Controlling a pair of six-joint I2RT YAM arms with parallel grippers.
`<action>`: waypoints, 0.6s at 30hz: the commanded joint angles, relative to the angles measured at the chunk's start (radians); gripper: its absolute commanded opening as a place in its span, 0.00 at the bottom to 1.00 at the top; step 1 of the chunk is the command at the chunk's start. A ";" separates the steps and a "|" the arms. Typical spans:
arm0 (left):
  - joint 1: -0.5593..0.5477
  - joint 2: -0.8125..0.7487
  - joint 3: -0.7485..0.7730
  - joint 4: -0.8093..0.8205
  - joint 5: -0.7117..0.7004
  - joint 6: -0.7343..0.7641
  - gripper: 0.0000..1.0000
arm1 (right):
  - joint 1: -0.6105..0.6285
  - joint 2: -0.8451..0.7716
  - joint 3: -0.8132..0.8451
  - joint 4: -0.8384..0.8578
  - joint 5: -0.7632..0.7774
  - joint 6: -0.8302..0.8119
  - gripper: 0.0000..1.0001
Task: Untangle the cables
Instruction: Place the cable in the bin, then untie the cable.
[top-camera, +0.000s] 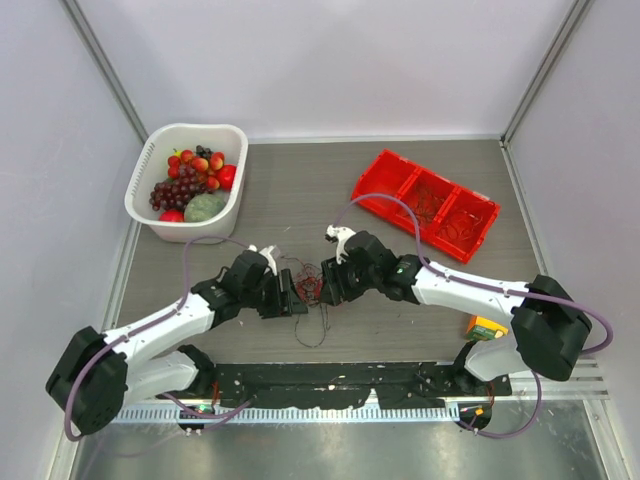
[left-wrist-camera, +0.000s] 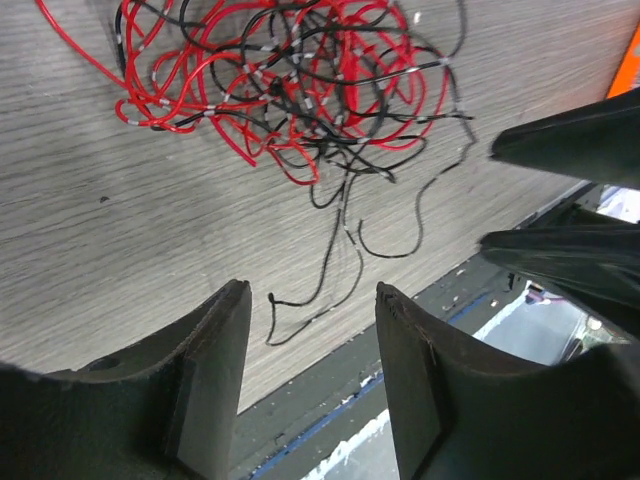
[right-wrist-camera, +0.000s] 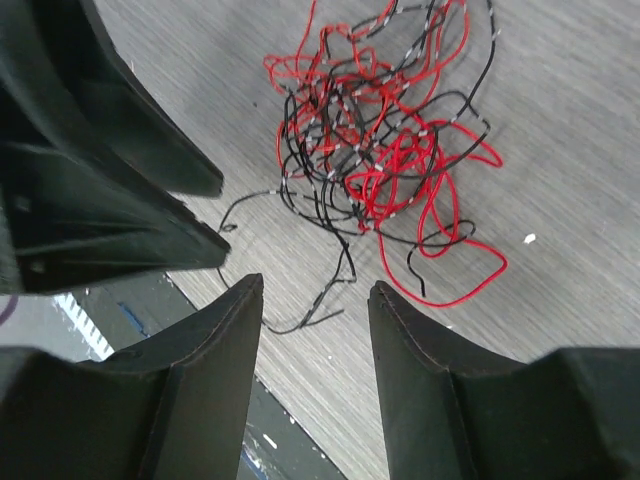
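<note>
Item: the cables (top-camera: 309, 284) (left-wrist-camera: 290, 90) (right-wrist-camera: 380, 150), one small tangle of very thin wires, mostly red with dark brown-black strands wound through, lying on the grey wood-grain table (top-camera: 300, 190) near its middle and towards the near edge, directly between the two grippers; a few loose black strands trail out of the clump on its near side and lie flat on the surface. Left gripper (top-camera: 292, 292) (left-wrist-camera: 310, 295) (right-wrist-camera: 220, 215): just left of the tangle, jaws parted about halfway, nothing gripped; in the left wrist view the end of one black strand lies on the table in the gap between the fingers, touching neither. Right gripper (top-camera: 326, 284) (left-wrist-camera: 490, 195) (right-wrist-camera: 315, 285): just right of the tangle, jaws likewise parted about halfway, nothing gripped; in the right wrist view a thin black strand end lies on the table beneath the gap. The two grippers face each other across the clump, close together but apart. Also present: white basket (top-camera: 196, 128) of fruit at the far left corner; red tray (top-camera: 470, 193) with three compartments at the far right, holding thin dark wires; small orange and yellow object (top-camera: 487, 328) beside the right arm's base, near right
</note>
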 joint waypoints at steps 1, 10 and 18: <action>-0.037 0.052 -0.047 0.139 0.005 -0.027 0.55 | -0.002 -0.008 0.052 0.086 0.054 0.026 0.52; -0.074 0.176 -0.044 0.248 -0.004 -0.018 0.07 | -0.001 -0.021 0.025 0.135 0.027 0.069 0.55; -0.072 -0.242 0.118 -0.019 -0.013 0.032 0.00 | 0.033 0.031 0.043 0.129 0.103 0.003 0.69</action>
